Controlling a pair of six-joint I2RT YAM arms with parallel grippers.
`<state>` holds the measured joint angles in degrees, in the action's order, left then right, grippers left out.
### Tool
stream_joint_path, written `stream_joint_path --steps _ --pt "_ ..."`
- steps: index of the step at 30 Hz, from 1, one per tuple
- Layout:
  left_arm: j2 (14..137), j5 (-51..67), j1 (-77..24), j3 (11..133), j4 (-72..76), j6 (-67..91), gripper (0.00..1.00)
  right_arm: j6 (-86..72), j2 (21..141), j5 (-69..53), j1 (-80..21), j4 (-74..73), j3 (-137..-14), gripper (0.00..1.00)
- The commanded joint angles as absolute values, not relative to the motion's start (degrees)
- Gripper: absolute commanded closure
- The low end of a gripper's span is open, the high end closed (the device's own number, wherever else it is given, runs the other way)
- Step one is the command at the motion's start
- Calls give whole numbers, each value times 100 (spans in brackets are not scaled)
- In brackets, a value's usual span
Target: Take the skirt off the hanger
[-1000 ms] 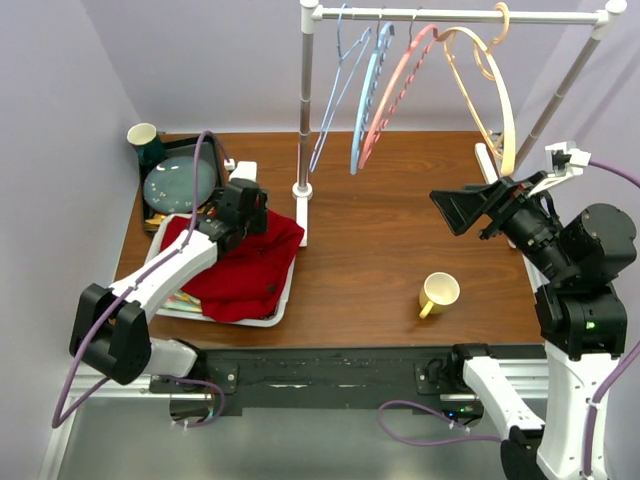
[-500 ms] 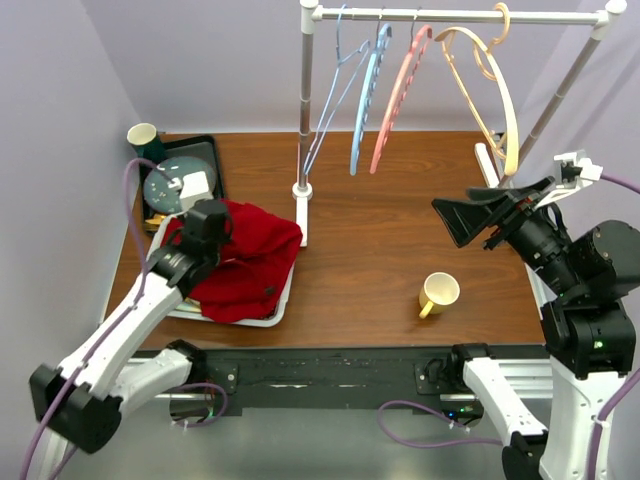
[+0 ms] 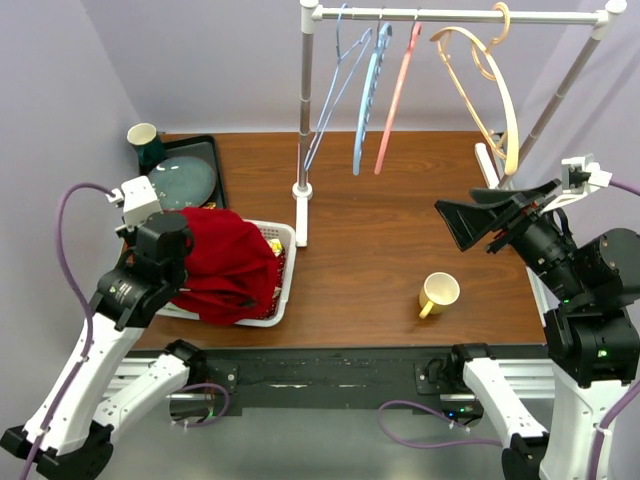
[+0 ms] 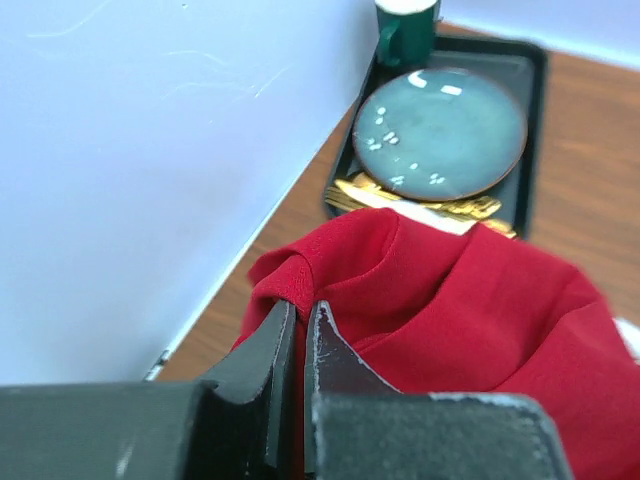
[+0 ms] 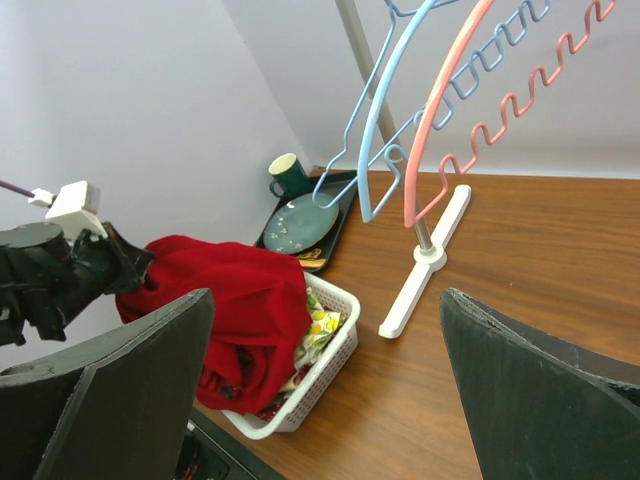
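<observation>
The red skirt [image 3: 225, 265] lies bunched over the left part of a white basket [image 3: 286, 247], off any hanger. My left gripper [image 4: 302, 305] is shut on a raised fold at the skirt's left edge [image 4: 290, 275]; from above it sits at the heap's left side [image 3: 172, 258]. Several hangers hang bare on the rail, among them a pink one [image 3: 395, 100] and a cream one [image 3: 500, 95]. My right gripper [image 3: 472, 212] stands wide open in the air at the right, holding nothing; its wrist view looks between the fingers [image 5: 120, 390] at the skirt [image 5: 240, 300].
The rack's post and white foot [image 3: 301, 190] stand just right of the basket. A yellow mug [image 3: 438, 293] sits on the table's right half. A dark tray with a teal plate [image 3: 185, 180] and a green mug [image 3: 145, 140] fill the back left corner. Patterned cloth [image 5: 325, 325] lies under the skirt.
My left gripper has shut on the skirt's fold and pulled back left, dragging the cloth so the basket's right end shows. The pink hanger has swung to hang straighter.
</observation>
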<state>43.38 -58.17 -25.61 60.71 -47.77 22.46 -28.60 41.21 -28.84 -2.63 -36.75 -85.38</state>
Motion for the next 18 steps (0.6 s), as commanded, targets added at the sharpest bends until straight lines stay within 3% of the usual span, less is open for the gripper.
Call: stream_joint_path --steps 1,8,16,18 --pt "4588 -5926 -2549 5950 -4686 1522 100 -2883 4069 -2821 -290 -3595 -8605 1" --pt "4833 -2797 -2549 4757 -2685 1906 93 -2804 4052 -2803 -299 -3639 -8578 1" --pt "6485 -2785 -2540 3683 -2198 3919 97 -2716 4078 -2768 -316 -3727 -8622 1" --pt "6697 -2856 -2549 3508 -2075 4112 85 -2707 4069 -2768 -325 -3744 -8640 1"
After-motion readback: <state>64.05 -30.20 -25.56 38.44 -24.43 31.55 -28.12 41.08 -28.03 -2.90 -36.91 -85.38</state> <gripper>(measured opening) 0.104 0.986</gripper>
